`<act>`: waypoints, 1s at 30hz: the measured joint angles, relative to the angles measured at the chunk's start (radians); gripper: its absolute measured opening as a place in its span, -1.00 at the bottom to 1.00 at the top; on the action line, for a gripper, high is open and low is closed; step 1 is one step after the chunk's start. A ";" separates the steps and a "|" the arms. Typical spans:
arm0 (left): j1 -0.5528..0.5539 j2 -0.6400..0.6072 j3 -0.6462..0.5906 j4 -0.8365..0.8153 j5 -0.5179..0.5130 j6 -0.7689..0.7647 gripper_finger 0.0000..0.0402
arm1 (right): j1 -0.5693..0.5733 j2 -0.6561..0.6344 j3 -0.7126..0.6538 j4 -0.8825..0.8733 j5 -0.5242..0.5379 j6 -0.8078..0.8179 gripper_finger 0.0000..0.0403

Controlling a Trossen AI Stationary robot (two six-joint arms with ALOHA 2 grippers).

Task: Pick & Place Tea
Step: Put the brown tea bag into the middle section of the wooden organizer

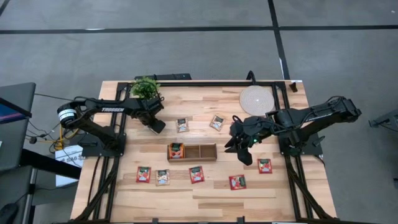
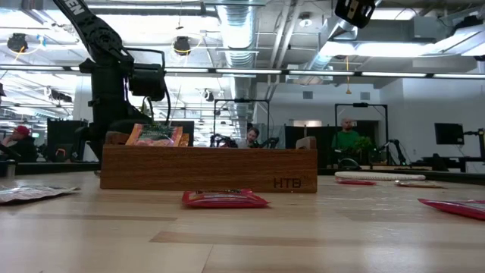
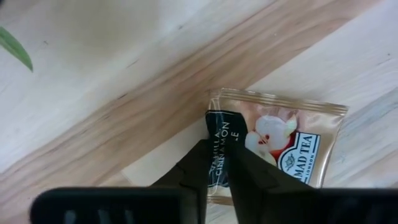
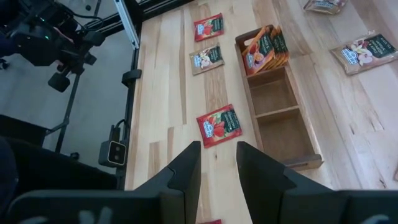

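A pale beige tea sachet [image 3: 283, 140] lies on the wooden table, left of its middle, and my left gripper [image 1: 157, 126] points down with its fingers closed on it. My right gripper [image 1: 239, 148] hangs open above the table right of the wooden tray [image 1: 202, 152]; there is nothing between its fingers [image 4: 189, 165]. The tray's left compartment holds sachets [image 1: 176, 150] standing on edge. More tea sachets lie flat: two beyond the tray [image 1: 182, 124] [image 1: 216, 122], and several red ones nearer the front edge [image 1: 196, 174] [image 1: 237, 182]. My left gripper pinches the beige sachet's dark-printed edge [image 3: 219, 127] between its two fingers, coming from above and pointing down. That edge curls up between the fingers. The rest of the sachet lies flat on the table.
A small green potted plant [image 1: 145, 88] stands close behind my left gripper at the far left. A round pale mat [image 1: 256, 99] lies at the far right. The tray's middle and right compartments [image 4: 283, 127] hold nothing. People and desks show in the room beyond the table.
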 joint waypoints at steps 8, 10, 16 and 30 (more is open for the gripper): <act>-0.002 -0.018 -0.001 0.004 -0.007 -0.001 -0.99 | 0.000 0.000 0.000 0.000 0.000 0.000 -0.52; -0.002 -0.030 -0.003 0.004 -0.010 -0.001 -1.00 | 0.000 0.000 0.000 0.000 0.000 0.000 -0.52; -0.011 -0.075 -0.005 0.002 -0.012 -0.024 -1.00 | 0.000 0.000 0.000 0.000 0.001 0.000 -0.52; -0.213 -0.319 0.109 -0.204 -0.158 -0.070 -1.00 | 0.000 0.000 0.000 0.000 0.001 -0.001 -0.52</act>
